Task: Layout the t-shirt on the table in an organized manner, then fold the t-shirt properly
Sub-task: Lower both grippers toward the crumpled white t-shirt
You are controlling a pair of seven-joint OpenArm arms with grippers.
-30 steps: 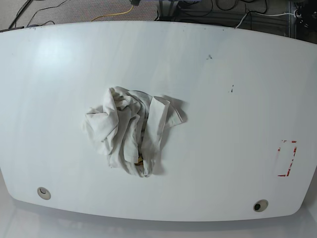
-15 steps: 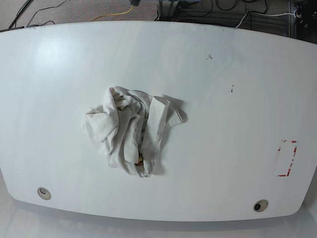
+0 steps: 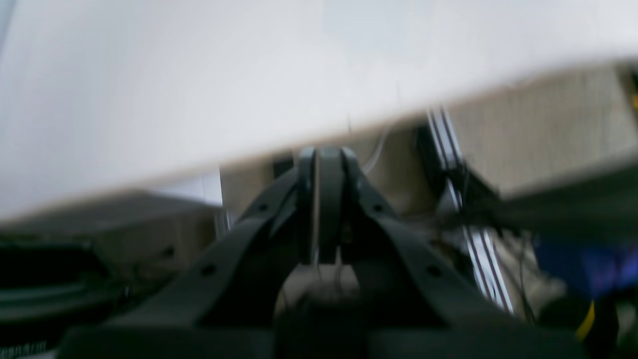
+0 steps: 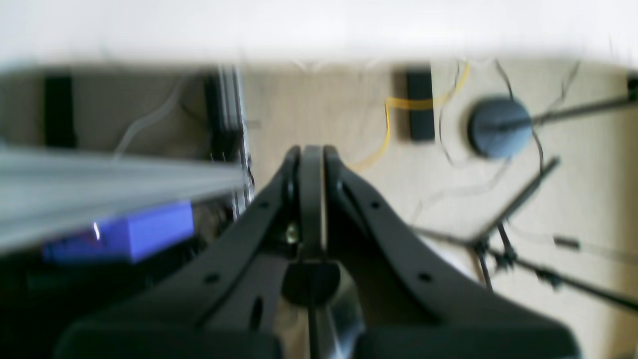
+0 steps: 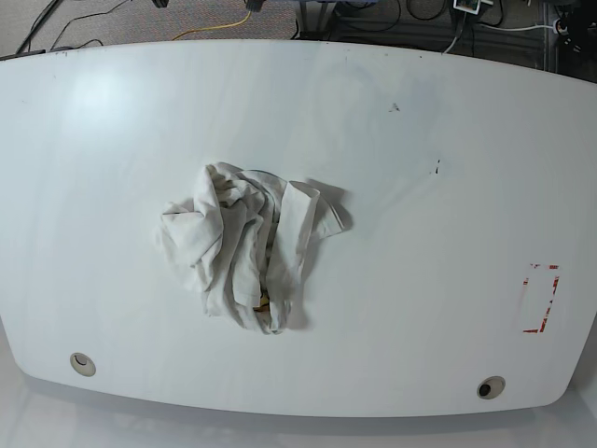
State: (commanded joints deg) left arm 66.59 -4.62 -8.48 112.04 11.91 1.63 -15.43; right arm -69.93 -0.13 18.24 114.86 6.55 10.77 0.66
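The t-shirt (image 5: 247,247) lies as a crumpled white heap a little left of the middle of the table (image 5: 420,205), with a spot of yellow showing at its near end. No gripper touches it. In the left wrist view my left gripper (image 3: 321,152) is shut with nothing in it, hanging over the floor just beyond the table's edge (image 3: 199,75). My right gripper (image 4: 311,149) is likewise shut and holds nothing, off the table (image 4: 299,25) above the floor. Both wrist views are blurred.
Two round grommet holes (image 5: 82,363) (image 5: 491,386) sit near the front edge, and a red-outlined rectangle (image 5: 540,299) marks the right side. Beyond the table are floor cables, a yellow cable (image 4: 394,107), a blue box (image 4: 134,232) and a round stand base (image 4: 500,127).
The t-shirt has not moved. Small parts of hardware have appeared at the top edge of the base view, left and right.
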